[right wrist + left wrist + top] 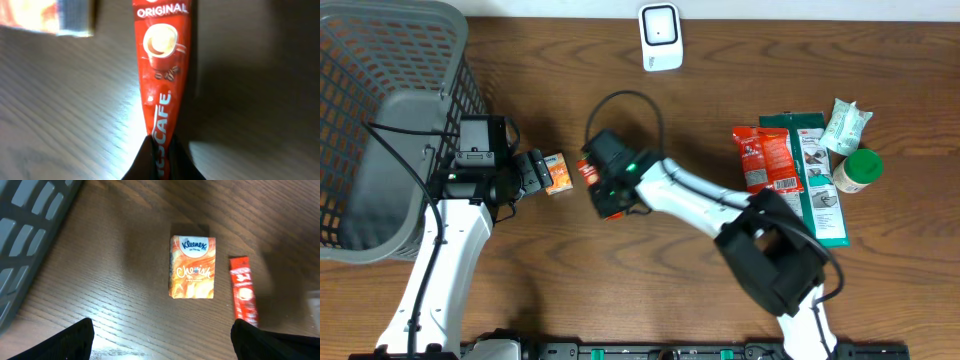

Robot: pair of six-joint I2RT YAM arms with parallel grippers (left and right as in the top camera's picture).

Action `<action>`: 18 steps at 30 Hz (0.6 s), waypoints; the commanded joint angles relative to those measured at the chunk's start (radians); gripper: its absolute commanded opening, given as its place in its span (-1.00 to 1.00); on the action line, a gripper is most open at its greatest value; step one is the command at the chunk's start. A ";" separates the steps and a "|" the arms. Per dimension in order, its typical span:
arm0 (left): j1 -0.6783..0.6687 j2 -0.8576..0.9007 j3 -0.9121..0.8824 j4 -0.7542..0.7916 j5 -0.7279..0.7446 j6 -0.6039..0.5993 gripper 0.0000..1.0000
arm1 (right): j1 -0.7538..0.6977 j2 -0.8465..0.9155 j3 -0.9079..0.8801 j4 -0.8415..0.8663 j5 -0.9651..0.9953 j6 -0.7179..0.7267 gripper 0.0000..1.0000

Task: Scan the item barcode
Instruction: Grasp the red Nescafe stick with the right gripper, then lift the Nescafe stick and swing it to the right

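— What does the right gripper (161, 152) have?
— It is pinched shut on the near end of a red Nescafe sachet (160, 75); the rest of the sachet runs straight out ahead of its fingertips.
— And the left gripper (162, 342)?
— Spread wide, holding nothing. An orange Kleenex pack (193, 267) lies flat on the table ahead of it, with the sachet just beside that pack.

Red coffee sachet (160, 75), orange swirled tissue pack (193, 267), grey basket (360, 80)
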 commanded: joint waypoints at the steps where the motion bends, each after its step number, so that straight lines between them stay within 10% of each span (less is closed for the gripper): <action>1: 0.005 0.006 0.014 -0.004 -0.012 0.003 0.75 | -0.116 -0.111 -0.010 -0.044 -0.342 -0.158 -0.98; 18: 0.005 0.006 0.014 -0.004 -0.012 0.003 0.75 | -0.480 -0.154 -0.010 -0.408 -1.363 -0.591 -0.98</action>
